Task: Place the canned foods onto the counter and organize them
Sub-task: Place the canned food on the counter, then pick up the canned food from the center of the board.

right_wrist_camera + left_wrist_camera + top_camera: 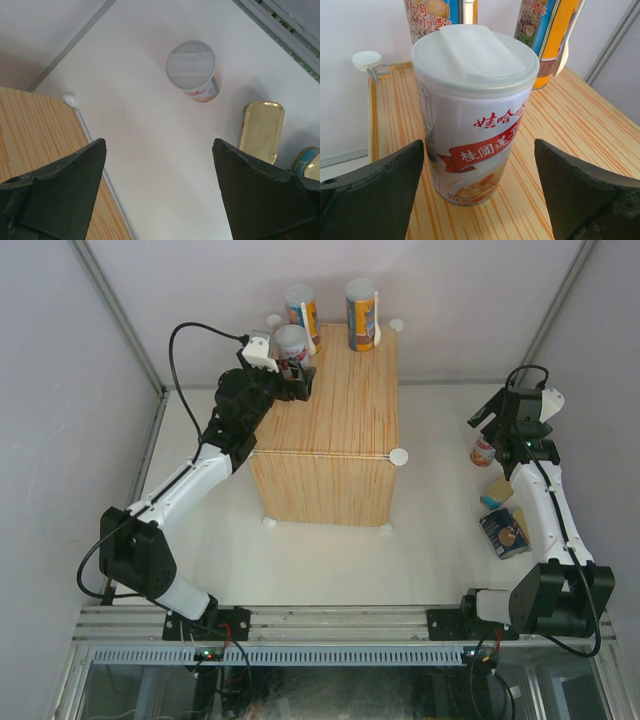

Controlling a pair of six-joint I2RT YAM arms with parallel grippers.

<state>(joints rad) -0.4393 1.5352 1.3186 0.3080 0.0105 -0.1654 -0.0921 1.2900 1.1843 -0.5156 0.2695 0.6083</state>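
The counter (330, 435) is a light wood-grain box in the middle of the table. Two tall blue-orange cans (302, 308) (361, 314) stand at its back edge. A short white-red can (475, 115) stands upright on the counter's back left part. My left gripper (479, 185) is open, one finger on each side of that can, apart from it. My right gripper (159, 190) is open over the white table, holding nothing. Ahead of it stand another white-red can (192, 72), a flat gold tin (261, 131) and a blue-rimmed tin (307, 162).
White round knobs (398, 456) (366, 60) stick out at the counter's corners. The grey enclosure walls stand close behind the counter and along both sides. A metal rail (330, 625) carries both arm bases at the near edge. The left arm's black cable (185, 340) loops above it.
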